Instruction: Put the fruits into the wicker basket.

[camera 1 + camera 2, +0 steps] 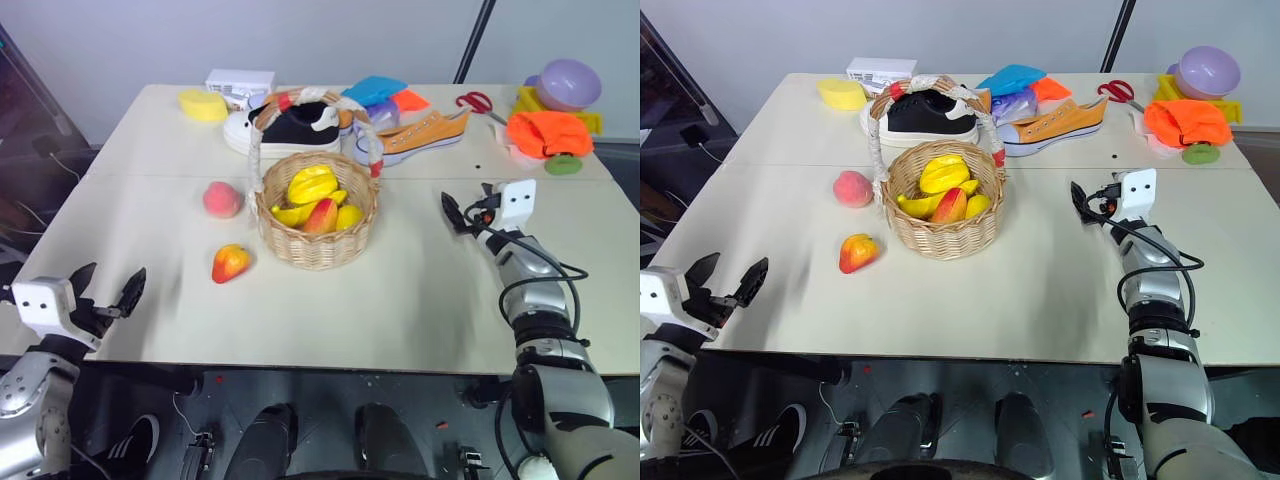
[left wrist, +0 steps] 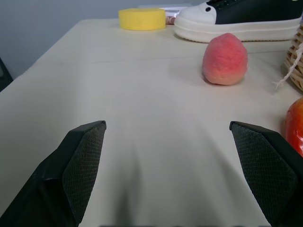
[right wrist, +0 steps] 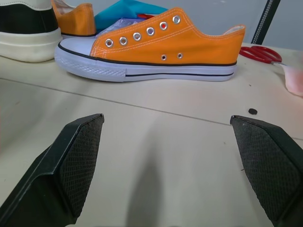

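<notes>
Left eye view: left pincer (image 1: 105, 290) and right pincer (image 1: 462, 212) gape wide, empty.

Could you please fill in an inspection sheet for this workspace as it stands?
Surface: pale table with a seam across it.
Job's things: peach and mango lie on the table left of the wicker basket, apart from it; basket already holds yellow and red fruit pieces.
Clutter: black shoe, orange shoe, yellow sponge, scissors, purple bowl, orange cloth.
Grippers: left gripper open, empty, at the near edge; right gripper open, empty.
Cables: black cable on the right arm.
Surroundings: grey wall.
</notes>
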